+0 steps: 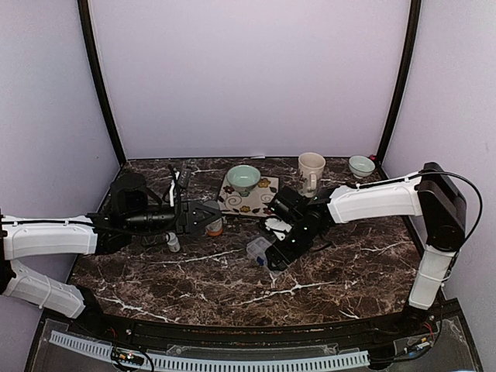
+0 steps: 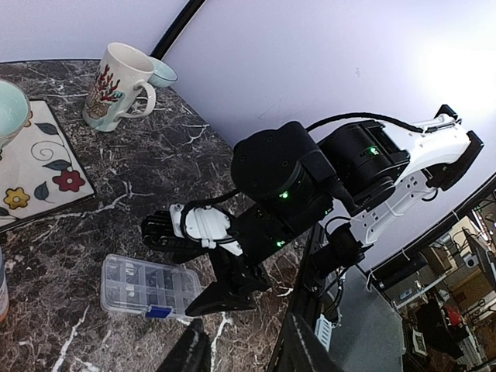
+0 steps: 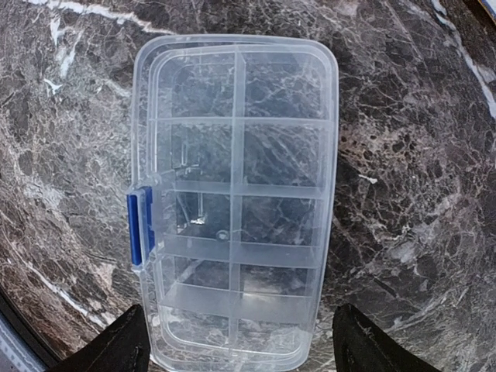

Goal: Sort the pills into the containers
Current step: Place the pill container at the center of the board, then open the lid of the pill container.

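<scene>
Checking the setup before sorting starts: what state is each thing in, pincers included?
pill box: lid shut, lying flat
right pincer: open, over the box's end
left pincer: open, empty
mug: upright
green bowl: upright

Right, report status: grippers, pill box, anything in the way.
Left gripper open, empty, near orange bottle. Right gripper open, straddling pill box, which looks closed. No obstruction seen around the box.

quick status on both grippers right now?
Left gripper: partly open, nothing between its fingers.
Right gripper: open wide, fingers either side of the pill box end.
</scene>
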Controlling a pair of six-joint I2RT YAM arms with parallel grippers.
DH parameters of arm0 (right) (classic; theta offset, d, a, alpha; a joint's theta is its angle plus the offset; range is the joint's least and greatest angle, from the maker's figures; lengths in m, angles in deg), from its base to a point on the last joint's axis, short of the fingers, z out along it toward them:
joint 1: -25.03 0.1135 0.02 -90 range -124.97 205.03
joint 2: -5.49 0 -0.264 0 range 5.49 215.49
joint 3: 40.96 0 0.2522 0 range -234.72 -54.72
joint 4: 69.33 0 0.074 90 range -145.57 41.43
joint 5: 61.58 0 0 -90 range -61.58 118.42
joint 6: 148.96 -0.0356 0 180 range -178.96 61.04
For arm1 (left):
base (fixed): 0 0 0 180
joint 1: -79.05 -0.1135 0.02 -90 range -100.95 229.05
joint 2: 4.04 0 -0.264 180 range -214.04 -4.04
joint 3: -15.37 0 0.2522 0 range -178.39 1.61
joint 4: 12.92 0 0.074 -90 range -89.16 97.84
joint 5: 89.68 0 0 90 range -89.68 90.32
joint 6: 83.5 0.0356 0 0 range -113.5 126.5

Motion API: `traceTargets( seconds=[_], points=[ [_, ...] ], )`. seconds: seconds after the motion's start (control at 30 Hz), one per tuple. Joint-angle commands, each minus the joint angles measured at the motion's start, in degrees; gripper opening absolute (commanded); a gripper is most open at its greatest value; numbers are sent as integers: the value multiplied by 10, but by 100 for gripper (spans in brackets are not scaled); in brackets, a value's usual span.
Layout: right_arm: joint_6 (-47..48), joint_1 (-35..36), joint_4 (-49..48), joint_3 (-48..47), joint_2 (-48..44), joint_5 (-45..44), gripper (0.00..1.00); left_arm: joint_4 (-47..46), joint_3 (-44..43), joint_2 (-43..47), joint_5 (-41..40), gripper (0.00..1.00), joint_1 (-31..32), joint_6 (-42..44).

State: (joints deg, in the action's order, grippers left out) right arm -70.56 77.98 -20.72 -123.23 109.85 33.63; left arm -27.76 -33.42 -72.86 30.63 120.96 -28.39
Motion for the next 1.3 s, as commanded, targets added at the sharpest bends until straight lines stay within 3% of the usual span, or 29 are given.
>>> traceTargets(
  seconds=[0.0,0.47,0.97,1.27],
  points=[
    [3,0,5,-9,-15,-19,81,-7,13,15,-8,36,0,0],
    [6,39,-7,-9,6,-72,81,6,35,30,-16,36,1,4],
    [9,33,-11,-3,-4,-54,60,5,43,19,-12,36,9,5],
    [11,13,-25,6,-42,13,58,37,30,-17,-29,36,42,37]
  ],
)
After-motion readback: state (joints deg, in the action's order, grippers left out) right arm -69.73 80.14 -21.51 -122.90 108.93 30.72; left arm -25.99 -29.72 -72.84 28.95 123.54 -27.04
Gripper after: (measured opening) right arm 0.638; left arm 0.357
